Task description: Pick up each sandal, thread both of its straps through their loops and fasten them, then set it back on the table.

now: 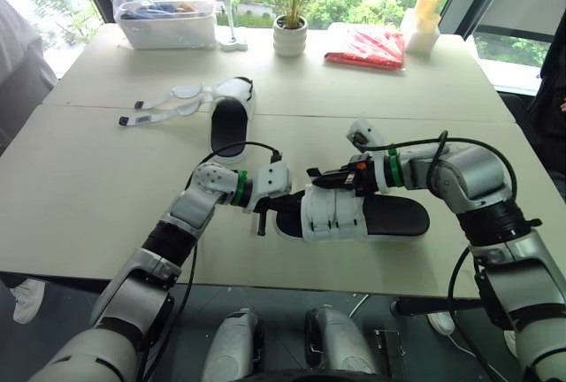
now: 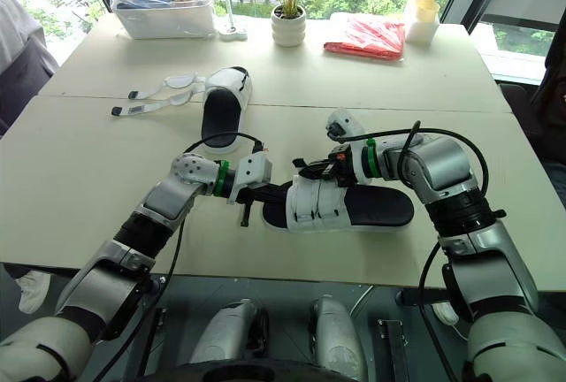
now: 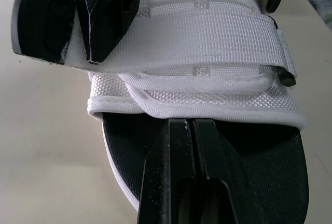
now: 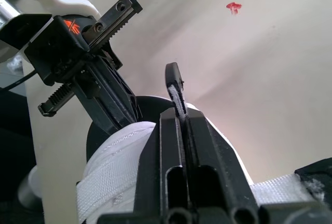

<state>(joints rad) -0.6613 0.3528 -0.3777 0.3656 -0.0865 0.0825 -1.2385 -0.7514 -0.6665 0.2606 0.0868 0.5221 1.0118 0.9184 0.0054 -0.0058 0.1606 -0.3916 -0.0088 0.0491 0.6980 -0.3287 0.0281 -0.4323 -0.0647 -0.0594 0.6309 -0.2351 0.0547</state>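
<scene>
- You had the near sandal (image 1: 389, 216) lying on the bench (image 1: 88, 179) near the middle, with white straps wrapped across its upper.
- Your left claw (image 3: 188, 124) was fully closed and empty, its tips against the upper's edge at the sandal's left end.
- Your right claw (image 4: 181, 114) was pinched tight on a thin black strap tip (image 4: 174, 79).
- The other sandal (image 1: 232, 117) lay farther off to the left, its straps (image 1: 159, 115) splayed loose.

Left gripper (image 1: 272, 210) hides the toe tip of the near sandal (image 1: 389, 216); right gripper (image 1: 323, 174) covers its strap (image 4: 174, 79).
</scene>
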